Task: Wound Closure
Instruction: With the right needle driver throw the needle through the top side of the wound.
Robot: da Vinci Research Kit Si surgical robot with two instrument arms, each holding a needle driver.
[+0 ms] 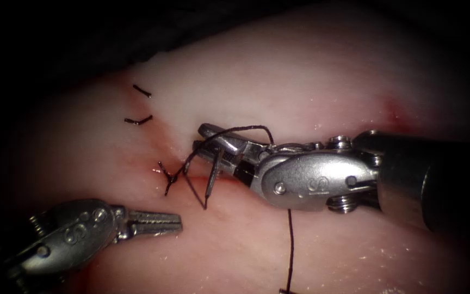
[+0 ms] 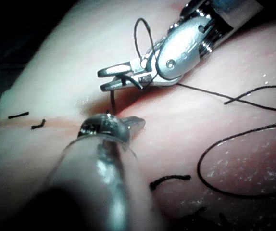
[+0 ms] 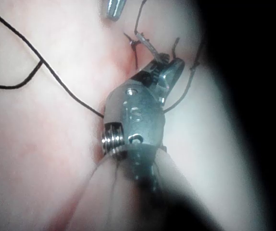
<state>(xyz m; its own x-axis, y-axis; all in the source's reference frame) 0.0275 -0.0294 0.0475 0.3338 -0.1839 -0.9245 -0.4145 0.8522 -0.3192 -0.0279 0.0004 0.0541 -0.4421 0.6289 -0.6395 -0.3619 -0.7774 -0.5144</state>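
My right tool [image 1: 201, 137] reaches in from the right over the cut [image 1: 229, 182], its jaws shut on the curved needle [image 1: 212, 179] near one end. The needle hangs down from the jaws with its lower end, where the thread joins it, clear of the tissue [image 1: 300, 81]. Black thread [image 1: 246, 128] loops from a tied stitch [image 1: 166, 175] over these jaws, and another strand [image 1: 289, 245] trails toward the front. My left tool [image 1: 178, 221] lies to the lower left, jaws shut and holding nothing. The left wrist view shows the right tool [image 2: 103, 80], the needle [image 2: 113, 101] and the left tool [image 2: 138, 122].
Two short cut ends of thread [image 1: 142, 91] [image 1: 137, 121] lie further up the cut. Red fluid tints the tissue around the stitch and at the far right [image 1: 395, 111]. Loose thread [image 2: 234, 98] curls over the tissue in the left wrist view and also crosses it [image 3: 32, 57] in the right wrist view.
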